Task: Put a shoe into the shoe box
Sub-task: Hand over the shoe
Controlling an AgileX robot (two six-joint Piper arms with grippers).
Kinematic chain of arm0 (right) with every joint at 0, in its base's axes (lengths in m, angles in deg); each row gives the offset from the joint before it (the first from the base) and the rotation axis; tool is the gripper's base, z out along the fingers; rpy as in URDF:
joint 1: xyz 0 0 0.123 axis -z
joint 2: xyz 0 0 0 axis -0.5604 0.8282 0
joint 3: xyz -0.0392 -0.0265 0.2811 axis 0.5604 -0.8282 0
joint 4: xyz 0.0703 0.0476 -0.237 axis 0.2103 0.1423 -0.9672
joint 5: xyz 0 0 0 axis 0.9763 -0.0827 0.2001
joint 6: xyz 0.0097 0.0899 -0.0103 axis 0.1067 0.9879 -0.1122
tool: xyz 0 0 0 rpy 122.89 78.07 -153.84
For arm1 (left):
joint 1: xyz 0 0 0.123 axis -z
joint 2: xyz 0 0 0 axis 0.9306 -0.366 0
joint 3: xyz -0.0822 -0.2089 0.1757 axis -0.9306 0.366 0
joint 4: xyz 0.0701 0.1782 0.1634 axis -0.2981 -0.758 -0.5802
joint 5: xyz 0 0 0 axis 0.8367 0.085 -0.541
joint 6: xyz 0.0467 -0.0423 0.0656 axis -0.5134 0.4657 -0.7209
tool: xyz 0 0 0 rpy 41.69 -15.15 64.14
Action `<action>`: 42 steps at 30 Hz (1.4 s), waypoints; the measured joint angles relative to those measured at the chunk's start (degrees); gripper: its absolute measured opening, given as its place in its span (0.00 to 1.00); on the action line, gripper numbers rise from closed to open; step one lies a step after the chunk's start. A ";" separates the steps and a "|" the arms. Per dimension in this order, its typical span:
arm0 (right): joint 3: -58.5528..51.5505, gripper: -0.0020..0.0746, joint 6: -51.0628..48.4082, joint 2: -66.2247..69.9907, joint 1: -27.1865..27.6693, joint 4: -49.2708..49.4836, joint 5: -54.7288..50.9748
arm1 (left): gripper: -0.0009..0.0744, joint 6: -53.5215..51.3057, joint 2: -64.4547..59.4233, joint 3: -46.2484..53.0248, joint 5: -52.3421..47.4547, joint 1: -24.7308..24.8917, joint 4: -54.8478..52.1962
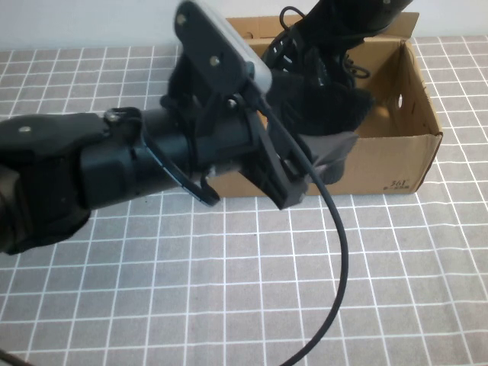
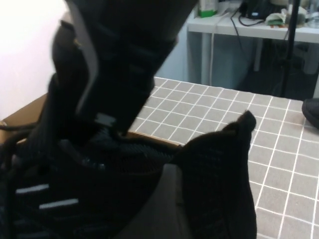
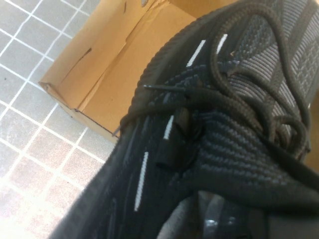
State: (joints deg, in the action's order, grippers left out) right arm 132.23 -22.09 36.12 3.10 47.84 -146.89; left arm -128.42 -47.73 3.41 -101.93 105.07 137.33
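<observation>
Nearest to me, my left arm fills the near left of the high view, a cable trailing from it down across the grey gridded table (image 1: 229,305). Its left claw (image 1: 305,164) reaches to the near wall of the shoe box (image 1: 396,160); I cannot tell from any view whether that claw is released or clenched, since the shoe covers its tips. In the left wrist view the shoe (image 2: 149,184) sits right up against the camera, its knit heel collar and two short light stripes filling the lower part, with a dark arm part above it. Just beyond the claw, the black shoe (image 1: 324,95) sits over the open box, held up above the cardboard walls, laces showing toward the far side. The right wrist view looks straight down on the shoe (image 3: 234,114), showing laces, grey side stripes and the brown box (image 3: 114,64) beneath and beside it. Farthest off, my right arm comes in over the far edge of the box; the right claw (image 1: 335,46) is down at the shoe, and whether it is gripping I cannot tell.
</observation>
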 joint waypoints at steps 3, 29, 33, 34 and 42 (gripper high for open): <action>0.00 0.03 0.07 0.00 0.13 0.00 0.00 | 0.90 -2.81 -1.36 -0.54 -0.87 0.00 1.00; 0.00 0.03 11.50 0.00 0.47 0.01 7.34 | 0.90 -4.71 -11.67 -10.24 18.31 3.52 2.65; 0.00 0.03 11.50 0.00 0.47 -0.26 7.03 | 0.90 -6.65 -12.75 -10.62 23.42 3.86 2.91; 0.00 0.03 11.50 0.00 0.47 -0.26 6.68 | 0.90 -6.79 -12.75 -10.62 24.92 3.86 3.03; 0.09 0.03 11.64 0.01 0.47 0.71 4.62 | 0.90 -8.40 -13.35 -11.88 30.65 3.86 3.76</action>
State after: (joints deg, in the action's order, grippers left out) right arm 132.31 -10.45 36.13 3.57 48.55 -142.27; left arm -136.82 -61.08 -8.47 -71.27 108.93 141.09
